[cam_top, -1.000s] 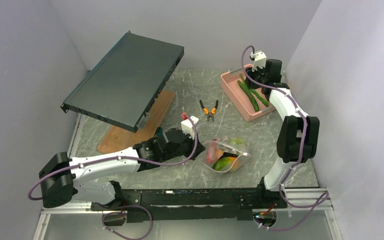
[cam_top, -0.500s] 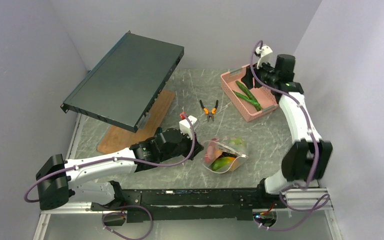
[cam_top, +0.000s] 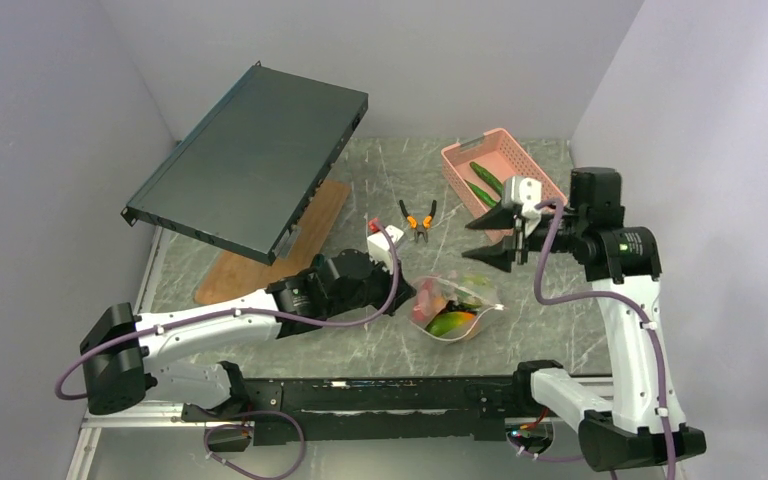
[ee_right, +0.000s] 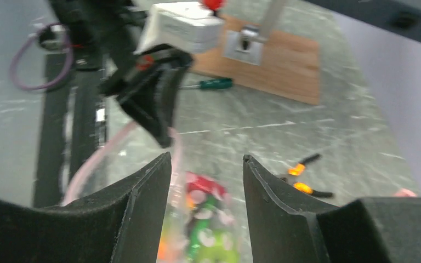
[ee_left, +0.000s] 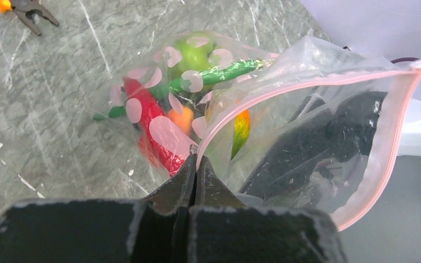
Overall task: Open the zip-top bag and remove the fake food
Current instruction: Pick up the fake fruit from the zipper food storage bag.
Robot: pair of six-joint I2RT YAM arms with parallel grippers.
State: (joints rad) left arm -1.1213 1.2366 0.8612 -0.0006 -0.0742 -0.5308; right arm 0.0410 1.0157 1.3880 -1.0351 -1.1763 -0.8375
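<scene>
Left gripper point(ee_left: 195, 161) clamped the pink rim of the bag point(ee_left: 329, 66); right gripper point(cam_top: 468, 242), jaws apart, hovered at its twelve o'clock.

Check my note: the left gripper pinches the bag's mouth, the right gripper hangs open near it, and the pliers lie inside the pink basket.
Wrong on the pliers. The top view shows the pliers lying on the table, left of the pink basket, which holds green cucumbers. The rest stands: the left gripper pinches the mouth of the bag, and the right gripper hangs open near it.
</scene>
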